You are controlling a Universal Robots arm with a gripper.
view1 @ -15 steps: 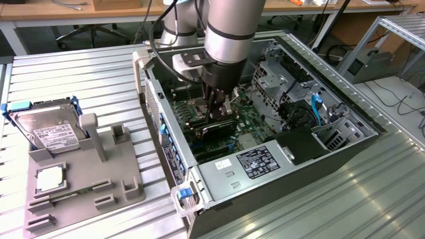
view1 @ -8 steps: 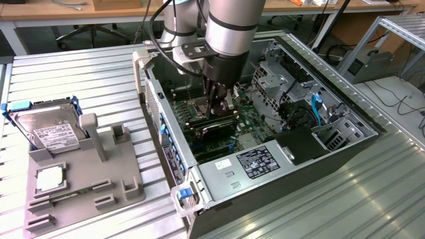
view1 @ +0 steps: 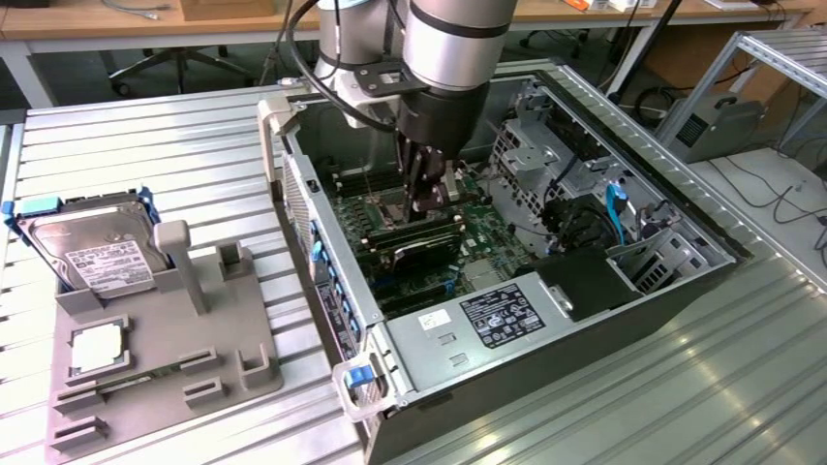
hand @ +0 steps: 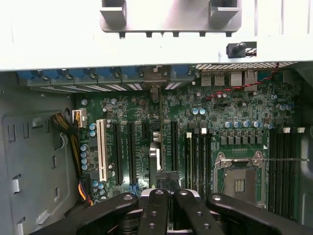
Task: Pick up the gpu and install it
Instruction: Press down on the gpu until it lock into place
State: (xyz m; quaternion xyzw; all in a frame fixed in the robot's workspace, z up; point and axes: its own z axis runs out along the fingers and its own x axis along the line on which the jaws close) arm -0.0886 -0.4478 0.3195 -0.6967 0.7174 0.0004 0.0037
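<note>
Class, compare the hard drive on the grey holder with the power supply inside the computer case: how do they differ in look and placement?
The hard drive rests on the grey holder outside the case; the power supply sits inside the computer case. The hard drive's label is white; the power supply's is black. The hard drive looks flatter and smaller than the boxy power supply. Both are silver metal units with a printed label.

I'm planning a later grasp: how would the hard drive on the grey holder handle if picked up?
The hard drive looks like a rigid metal box, so probably stiff and heavy for its size. Its smooth labelled top may be slippery. It leans in the grey holder, so a push might shift it.
</note>
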